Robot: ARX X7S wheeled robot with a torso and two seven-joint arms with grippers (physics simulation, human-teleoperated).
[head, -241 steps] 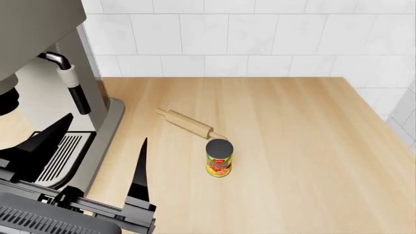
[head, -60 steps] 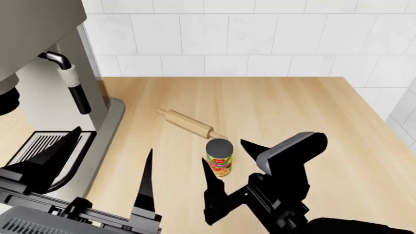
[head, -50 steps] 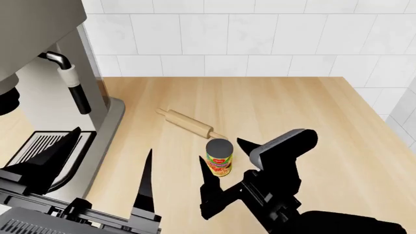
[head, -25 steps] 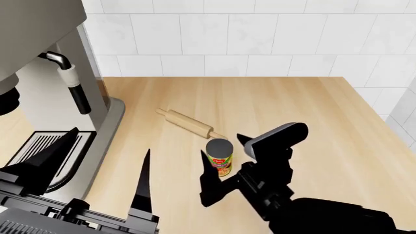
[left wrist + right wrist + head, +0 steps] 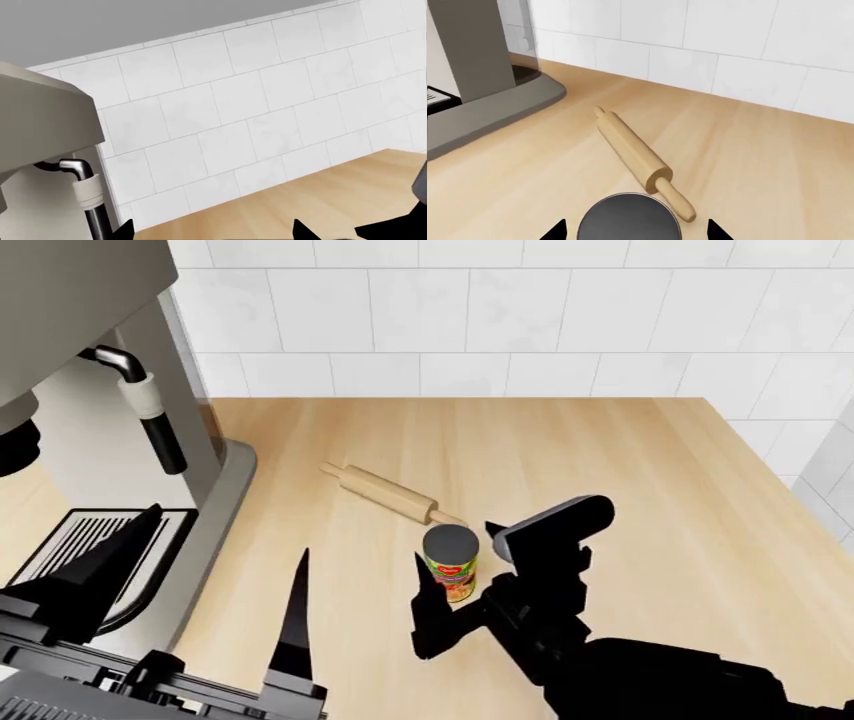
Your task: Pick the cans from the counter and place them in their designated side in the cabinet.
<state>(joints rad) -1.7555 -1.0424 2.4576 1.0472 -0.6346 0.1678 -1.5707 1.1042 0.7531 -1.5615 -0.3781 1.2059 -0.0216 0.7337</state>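
Observation:
One can (image 5: 451, 562) with a dark top and a yellow-green fruit label stands upright on the wood-grain counter (image 5: 641, 470). My right gripper (image 5: 455, 544) is open and straddles it, one black finger on each side, not touching. In the right wrist view the can's dark top (image 5: 629, 219) lies between the two fingertips of the right gripper (image 5: 635, 229). My left gripper (image 5: 224, 532) hangs open and empty near the coffee machine, left of the can. In the left wrist view only the tips of the left gripper (image 5: 213, 231) show, over bare counter. The cabinet is out of view.
A wooden rolling pin (image 5: 390, 494) lies just behind the can, its near handle (image 5: 672, 200) almost touching it. A large grey coffee machine (image 5: 94, 390) with a drip tray fills the left side. A white tiled wall (image 5: 507, 320) backs the counter, which ends at the right.
The right arm came into view from below and slid forward and slightly left, so its open fingers now flank the can. The can, rolling pin and left gripper have hardly moved.

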